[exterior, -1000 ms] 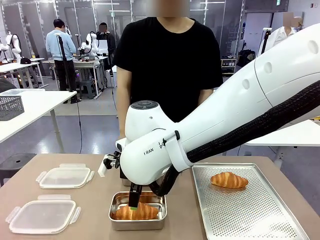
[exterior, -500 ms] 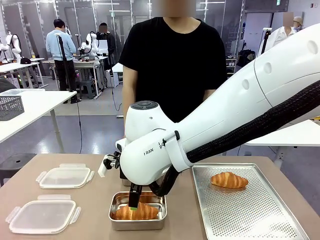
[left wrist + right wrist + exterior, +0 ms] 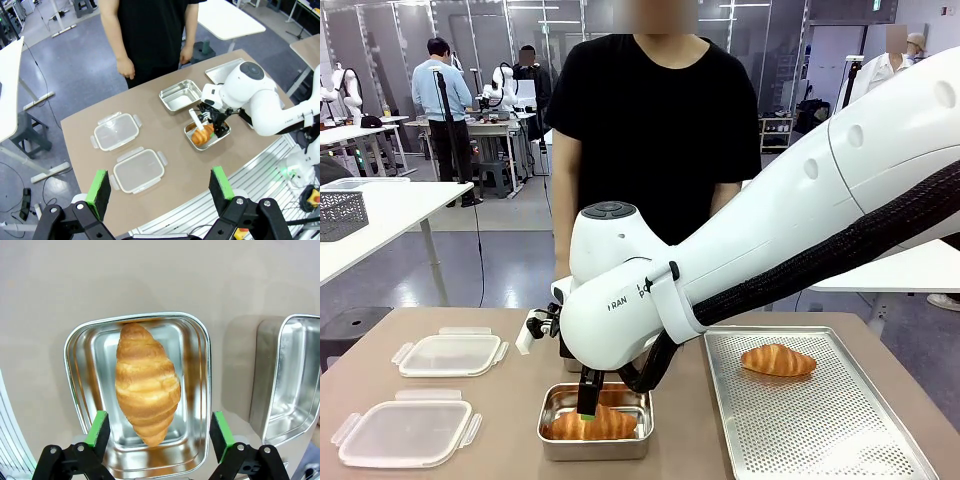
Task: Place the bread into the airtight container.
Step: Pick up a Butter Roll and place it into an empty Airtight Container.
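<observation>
A golden croissant, the bread (image 3: 147, 385), lies lengthwise in the steel airtight container (image 3: 75, 365). My right gripper (image 3: 159, 422) hangs just over it, open, its green pads (image 3: 99, 426) apart on either side and touching nothing. From the front, the bread (image 3: 610, 425) rests in the container (image 3: 595, 450) near the table's front edge, with the right gripper (image 3: 587, 402) reaching down into it. My left gripper (image 3: 160, 182) is open and empty, high above the table, looking down on the container (image 3: 220, 140) and the bread (image 3: 202, 135).
A second croissant (image 3: 778, 360) lies on the perforated metal tray (image 3: 820, 430) at the right. Two clear lids (image 3: 450, 354) (image 3: 405, 433) lie at the left. Another empty steel container (image 3: 180, 95) stands behind the first. A person stands at the far edge, hands down.
</observation>
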Controlling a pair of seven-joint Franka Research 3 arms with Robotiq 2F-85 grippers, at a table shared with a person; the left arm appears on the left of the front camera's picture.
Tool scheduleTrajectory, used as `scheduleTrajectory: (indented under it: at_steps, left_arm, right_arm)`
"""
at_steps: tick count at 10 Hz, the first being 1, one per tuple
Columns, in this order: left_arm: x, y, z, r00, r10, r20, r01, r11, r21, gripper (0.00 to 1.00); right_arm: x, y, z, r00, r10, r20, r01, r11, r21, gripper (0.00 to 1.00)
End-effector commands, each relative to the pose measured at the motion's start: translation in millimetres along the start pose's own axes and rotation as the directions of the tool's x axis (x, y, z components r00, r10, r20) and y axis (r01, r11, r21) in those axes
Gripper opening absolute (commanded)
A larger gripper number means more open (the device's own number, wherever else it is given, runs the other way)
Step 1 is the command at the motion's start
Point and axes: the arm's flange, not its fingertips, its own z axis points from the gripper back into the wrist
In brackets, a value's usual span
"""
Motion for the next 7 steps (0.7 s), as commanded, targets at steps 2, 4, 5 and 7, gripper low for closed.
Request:
scheduleTrajectory:
  at_steps: [2, 4, 5, 7]
  left_arm:
    - [0, -2, 1, 1.000, -0.004, 0.008, 0.004, 1.000, -0.002, 1.00]
    - [0, -2, 1, 1.000, -0.004, 0.008, 0.004, 1.000, -0.002, 1.00]
    - [0, -2, 1, 1.000, -0.004, 0.008, 0.004, 1.000, -0.002, 1.00]
    - [0, -2, 1, 1.000, -0.004, 0.008, 0.004, 1.000, -0.002, 1.00]
  right_arm:
    - [-2, 10, 34, 1.000, -0.006, 0.014, 0.006, 1.000, 0.001, 1.00]
    - [-31, 25, 90, 0.993, -0.112, 0.027, 0.112, 0.994, 0.017, 1.00]
    - [-47, 29, 110, 0.990, -0.131, 0.045, 0.131, 0.991, -0.002, 1.00]
    - [-93, 29, 148, 0.973, -0.215, 0.088, 0.217, 0.976, -0.011, 1.00]
